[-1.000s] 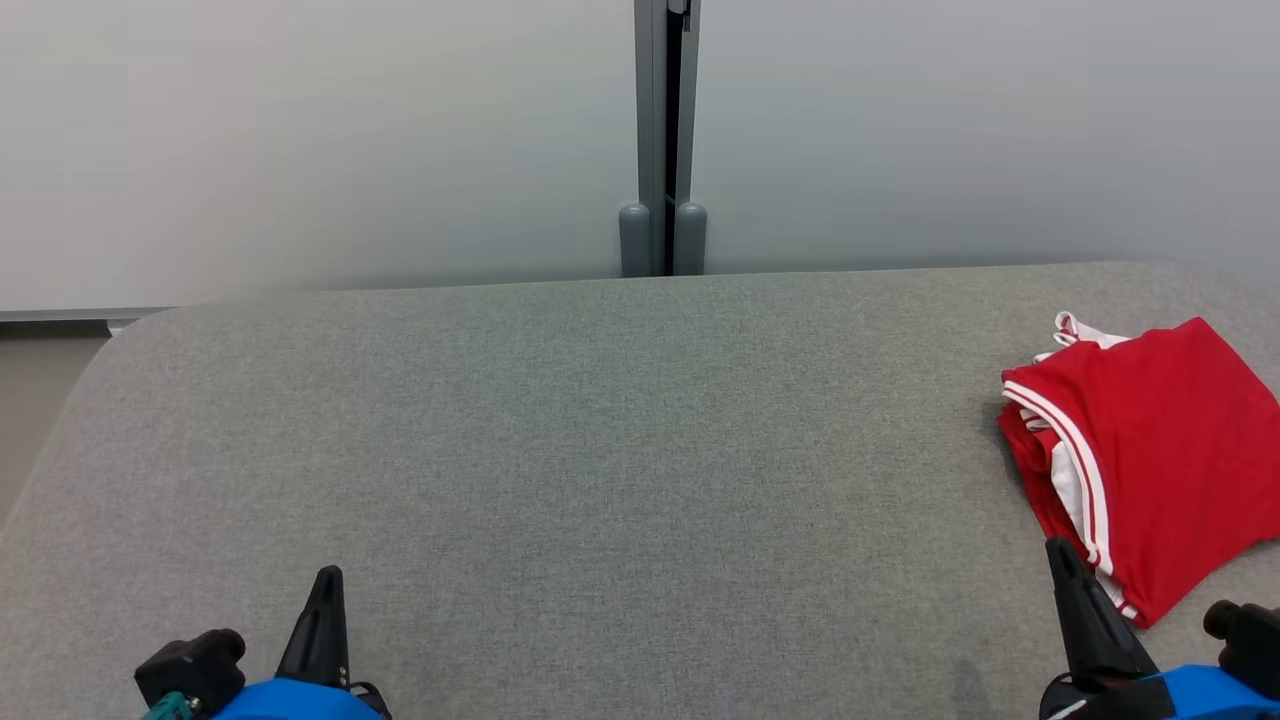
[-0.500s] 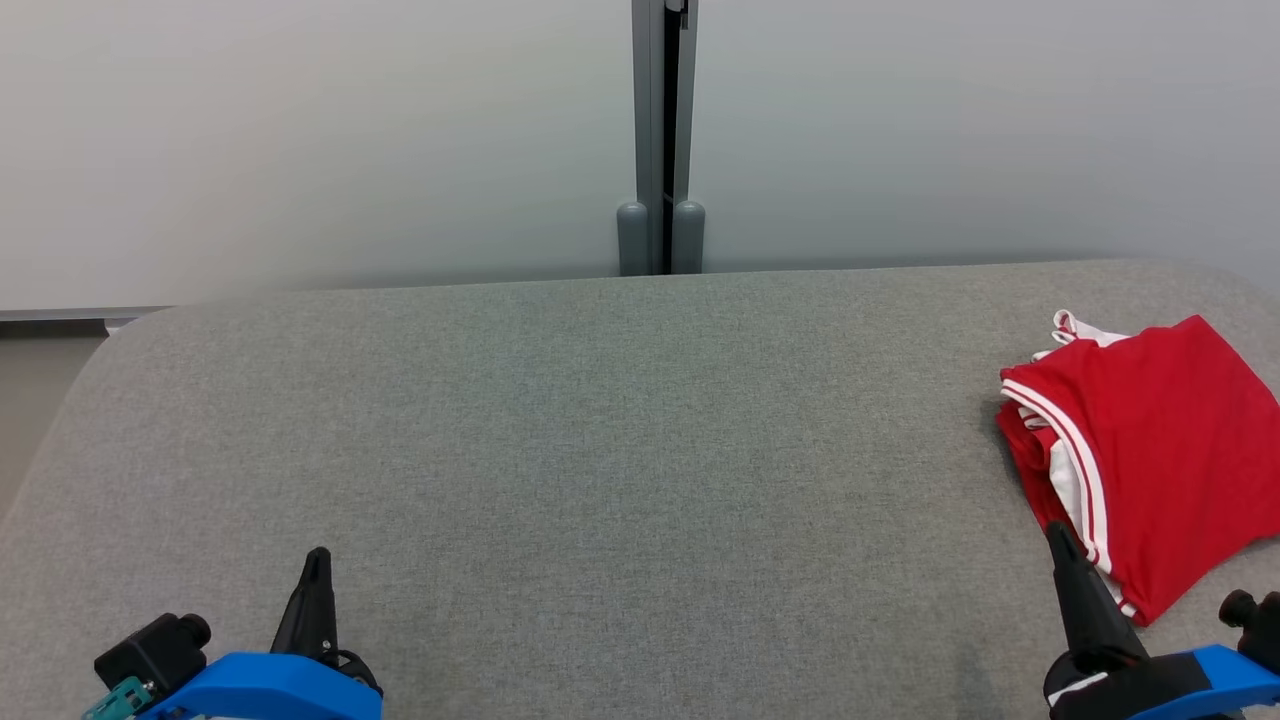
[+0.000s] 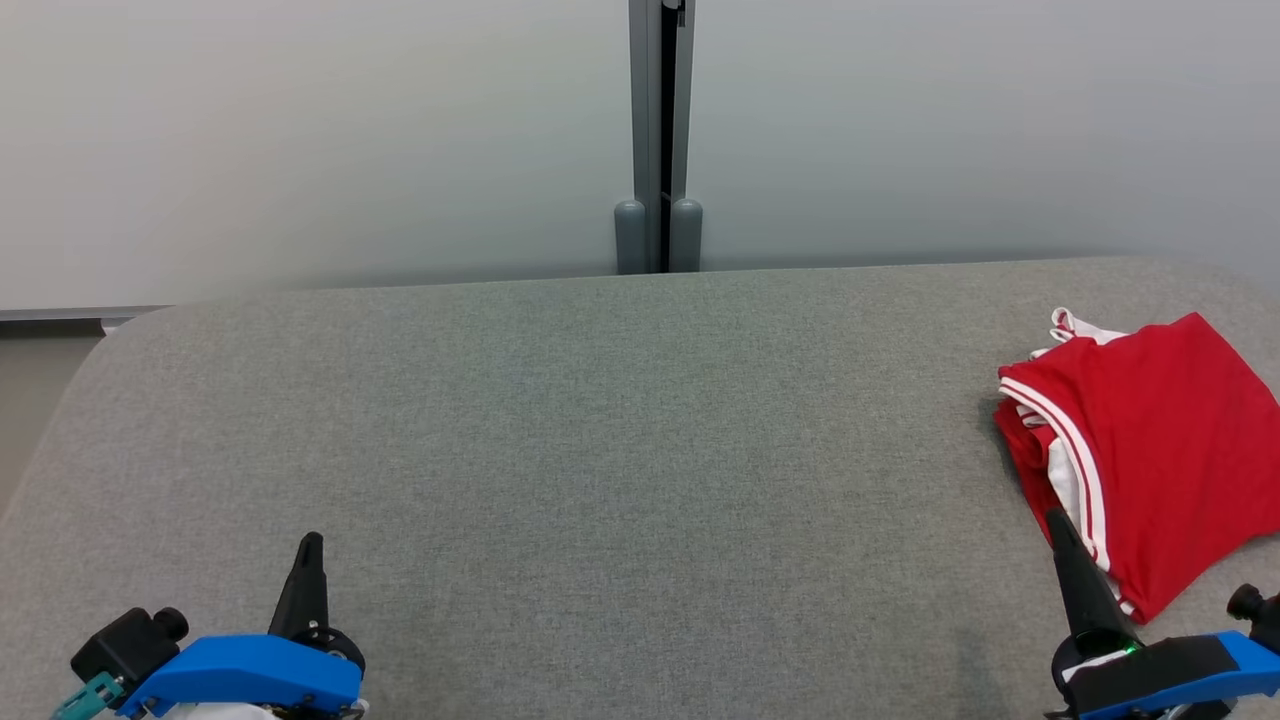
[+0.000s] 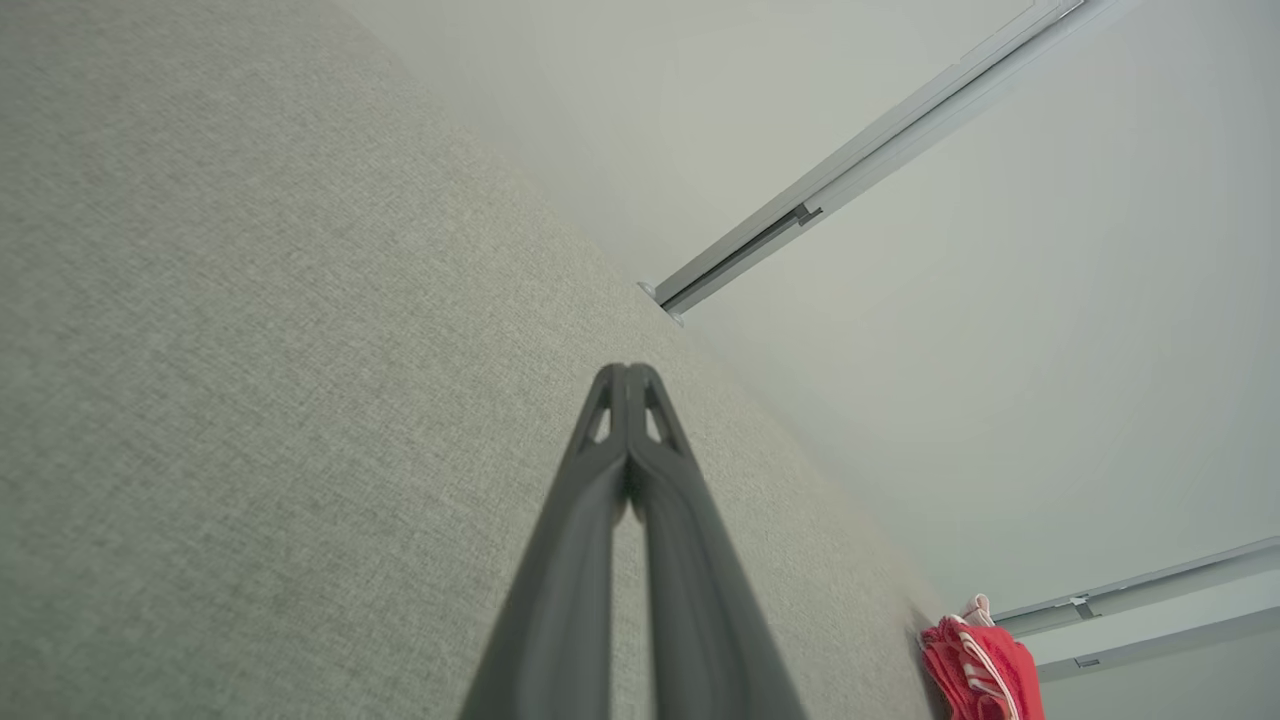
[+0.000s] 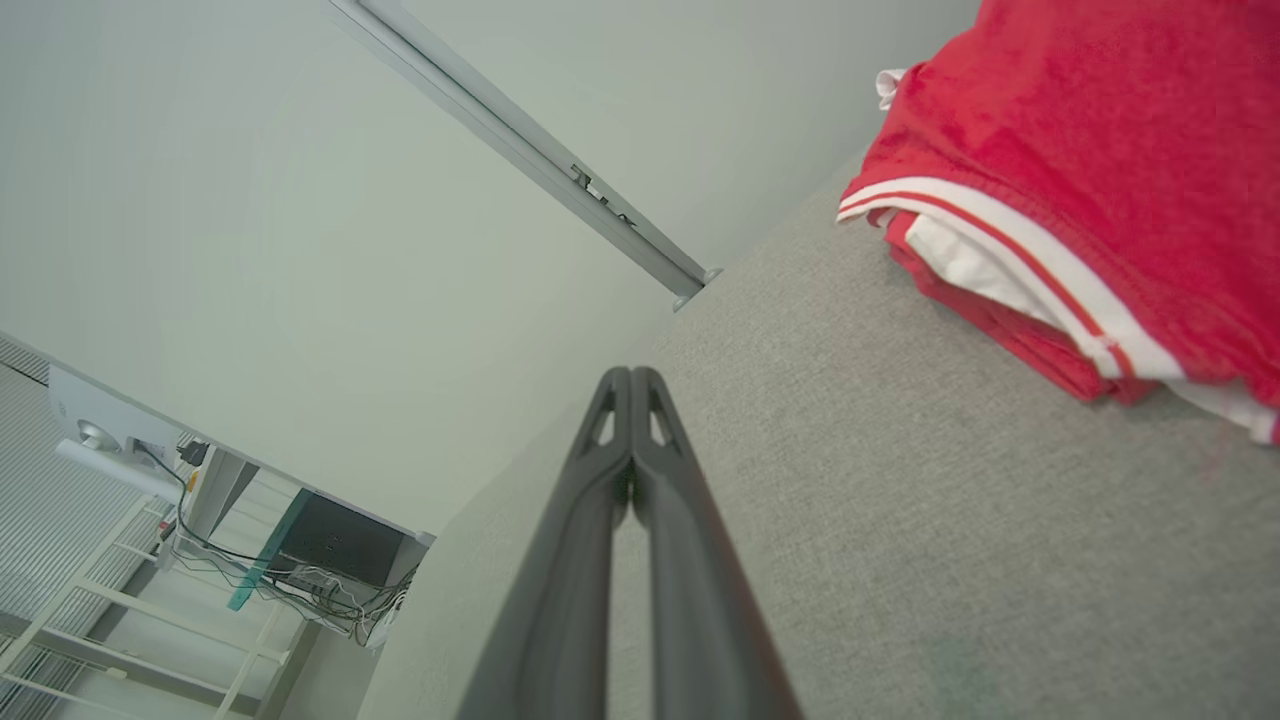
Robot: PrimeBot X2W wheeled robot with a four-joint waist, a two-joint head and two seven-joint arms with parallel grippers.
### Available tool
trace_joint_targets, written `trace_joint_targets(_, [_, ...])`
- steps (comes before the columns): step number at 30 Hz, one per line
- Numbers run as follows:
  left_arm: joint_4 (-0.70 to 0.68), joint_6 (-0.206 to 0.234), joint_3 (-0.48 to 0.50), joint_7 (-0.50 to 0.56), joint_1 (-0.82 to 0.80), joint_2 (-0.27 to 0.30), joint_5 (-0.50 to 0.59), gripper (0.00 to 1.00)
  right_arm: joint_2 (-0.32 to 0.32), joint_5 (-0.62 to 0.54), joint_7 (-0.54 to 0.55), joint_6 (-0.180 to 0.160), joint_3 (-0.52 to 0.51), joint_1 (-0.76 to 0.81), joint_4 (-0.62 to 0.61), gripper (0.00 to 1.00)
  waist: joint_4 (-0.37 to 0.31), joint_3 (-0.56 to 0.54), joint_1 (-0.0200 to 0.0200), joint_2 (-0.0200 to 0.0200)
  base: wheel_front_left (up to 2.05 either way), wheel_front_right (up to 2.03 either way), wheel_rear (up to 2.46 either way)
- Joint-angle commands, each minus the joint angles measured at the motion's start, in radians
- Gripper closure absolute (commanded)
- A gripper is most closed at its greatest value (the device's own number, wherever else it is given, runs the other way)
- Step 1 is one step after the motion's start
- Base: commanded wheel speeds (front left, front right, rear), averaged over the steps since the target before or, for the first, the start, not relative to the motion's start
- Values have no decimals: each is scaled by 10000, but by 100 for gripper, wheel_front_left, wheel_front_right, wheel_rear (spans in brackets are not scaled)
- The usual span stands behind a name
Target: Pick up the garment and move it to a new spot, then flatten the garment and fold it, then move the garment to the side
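1. The red garment [image 3: 1150, 440] with white stripes lies in a loosely folded bundle on the grey cloth-covered counter [image 3: 600, 450]. It is well to the right of the grey post [image 3: 658, 140] that stands at the counter's far edge, and closer to the robot than the post is.
2. The right gripper [image 3: 1052, 515] is also far to the right of the post, at the counter's near side. Its fingers are clenched together with nothing between them. The tip is just beside the garment's near corner, on the side facing the post, and from the wrist it looks clear of the cloth.
3. The left gripper [image 3: 311, 542] is well to the left of the post, also at the near side. Its fingers are pressed tight together and hold nothing, pointing over bare grey fabric.
4. Pale wall panels stand on either side of the post.
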Motion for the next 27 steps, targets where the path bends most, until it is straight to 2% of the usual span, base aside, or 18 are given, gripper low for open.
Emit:
trace_joint_targets(1, [-119,-114,171,62,-278,-6,-244,100,-93,328,23,0,-21,-259,-25,100,-4,3,0,-1,0,0,0])
trace_joint_targets(27, [-109,-617,1144,795,-546,-576,-2493,100,-99,3175,198,1,-78,-802,682,100,-62,50,0,-1,0,0,0])
